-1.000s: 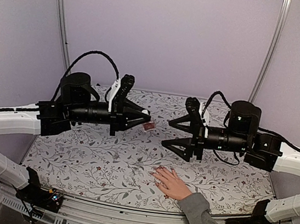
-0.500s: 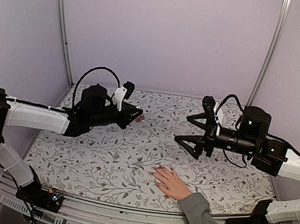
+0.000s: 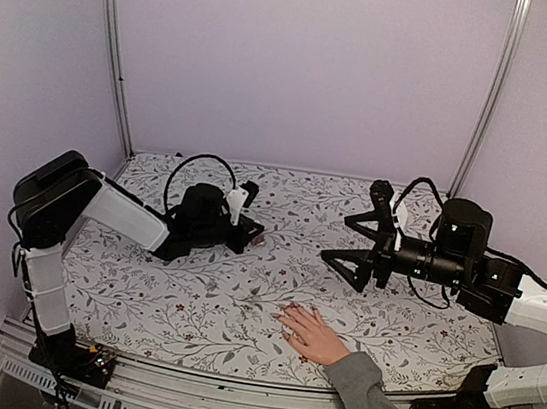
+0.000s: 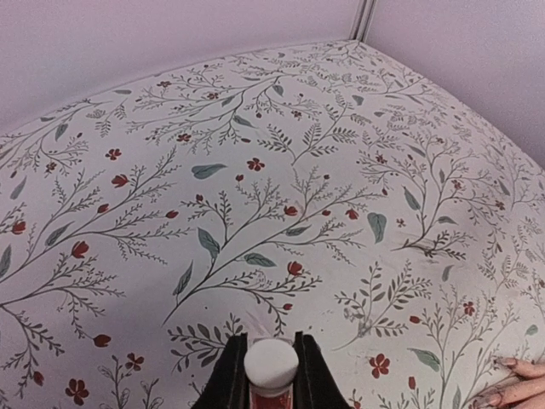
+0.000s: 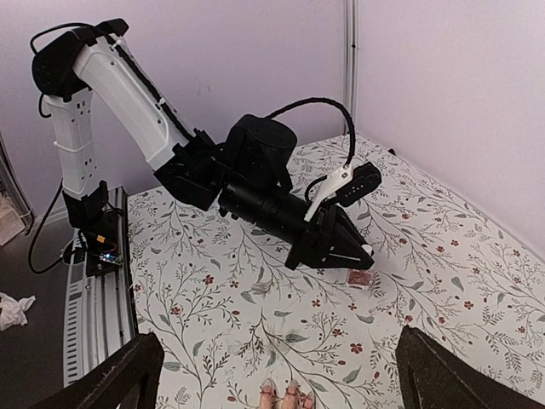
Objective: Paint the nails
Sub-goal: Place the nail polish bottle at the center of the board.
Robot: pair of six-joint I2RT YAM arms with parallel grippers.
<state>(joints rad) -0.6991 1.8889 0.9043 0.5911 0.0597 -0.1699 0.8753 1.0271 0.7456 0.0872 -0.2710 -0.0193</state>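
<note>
A small red nail polish bottle point(image 5: 361, 279) with a white cap point(image 4: 271, 360) is down at the flowered tablecloth, left of centre. My left gripper point(image 3: 253, 232) is shut on it at the cap, its black fingers point(image 4: 228, 377) pressed against both sides. A light-skinned hand point(image 3: 314, 335) with a grey sleeve lies flat near the front edge. Its nails point(image 3: 285, 315) point toward the middle; the fingertips point(image 5: 283, 395) also show low in the right wrist view. My right gripper point(image 3: 342, 238) hangs wide open above the cloth, behind the hand, with nothing between its fingers point(image 5: 115, 375).
The tablecloth point(image 3: 242, 291) covers the whole table, with pale purple walls on three sides. The left arm point(image 3: 116, 212) lies low across the left part. A metal rail point(image 3: 227, 400) with wiring runs along the near edge.
The left arm has dropped and drawn back left, bringing the bottle down to the cloth. The right gripper has opened wider and pulled back a little to the right. The hand has stayed put.
</note>
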